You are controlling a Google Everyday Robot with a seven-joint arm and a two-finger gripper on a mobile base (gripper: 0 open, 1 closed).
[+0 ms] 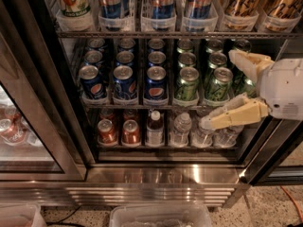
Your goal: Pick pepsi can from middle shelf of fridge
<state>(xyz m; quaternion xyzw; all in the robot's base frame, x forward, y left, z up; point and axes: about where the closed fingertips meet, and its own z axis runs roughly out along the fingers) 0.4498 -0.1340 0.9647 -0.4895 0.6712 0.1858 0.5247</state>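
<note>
Three rows of pepsi cans [124, 82] on the middle shelf [142, 106] at centre left of the fridge [156, 174], claw [218, 90] at right of frame, spread wide, empty, before the green cans [187, 83]

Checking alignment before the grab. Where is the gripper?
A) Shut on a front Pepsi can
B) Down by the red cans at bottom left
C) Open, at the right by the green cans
C: the gripper stands open by the green cans, right of the pepsi cans.
</note>
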